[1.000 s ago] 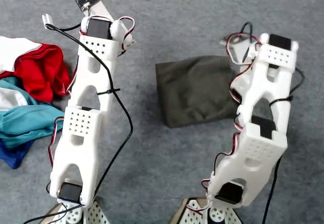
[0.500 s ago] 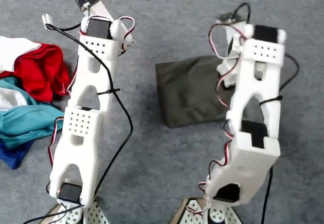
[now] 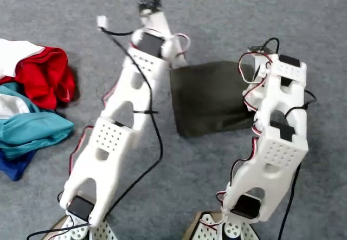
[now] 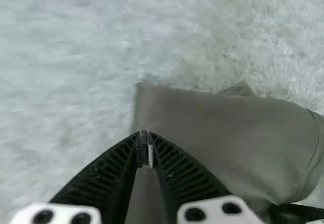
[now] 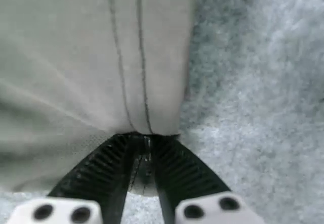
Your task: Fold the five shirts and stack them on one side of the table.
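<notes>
A folded olive shirt (image 3: 209,96) lies flat in the middle of the grey table. My left arm (image 3: 143,61) leans across to its far left corner. There my left gripper (image 4: 143,148) is shut, tips just over the olive shirt (image 4: 217,133) near that corner. My right arm (image 3: 279,88) stands over the shirt's right edge. My right gripper (image 5: 147,145) is shut, with its tips at the stitched hem of the olive shirt (image 5: 76,57). At the table's left edge a red shirt (image 3: 46,77), a white shirt (image 3: 13,53), a teal shirt (image 3: 32,129) and a blue shirt (image 3: 13,164) lie crumpled together.
Grey felt table (image 3: 179,169) lies bare between the two arm bases and in front of the olive shirt. Cables loop loosely along both arms. The table's far edge runs just behind my left arm's wrist.
My left arm has swung right, from beside the shirt pile to the olive shirt's far left corner. My right arm came down toward the shirt's right edge.
</notes>
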Controlling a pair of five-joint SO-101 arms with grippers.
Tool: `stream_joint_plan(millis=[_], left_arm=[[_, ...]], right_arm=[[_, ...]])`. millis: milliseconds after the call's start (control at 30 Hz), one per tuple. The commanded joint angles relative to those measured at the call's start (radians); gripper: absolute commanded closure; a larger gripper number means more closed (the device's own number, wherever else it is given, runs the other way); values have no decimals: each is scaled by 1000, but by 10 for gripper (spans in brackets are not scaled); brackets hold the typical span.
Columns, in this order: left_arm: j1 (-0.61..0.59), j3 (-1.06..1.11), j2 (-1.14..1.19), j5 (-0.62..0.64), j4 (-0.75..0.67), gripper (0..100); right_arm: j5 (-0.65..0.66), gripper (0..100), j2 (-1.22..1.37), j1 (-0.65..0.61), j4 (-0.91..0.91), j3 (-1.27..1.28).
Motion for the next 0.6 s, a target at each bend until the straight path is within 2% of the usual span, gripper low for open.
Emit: stream_joint_plan(millis=[0,167,400,500,567], left_arm=[[52,-51,56,-5,-127,975],[72,-51,151,-5,-239,975],[52,-51,205,-5,-244,975],[58,-95,171,-12,-143,958],[72,-180,105,-25,-32,901]], right_arm=[[5,994,-5,25,35,-84],[5,994,-41,27,132,-194],[5,994,-91,28,267,-314],[6,994,-116,28,313,-346],[14,994,-137,28,330,-349]])
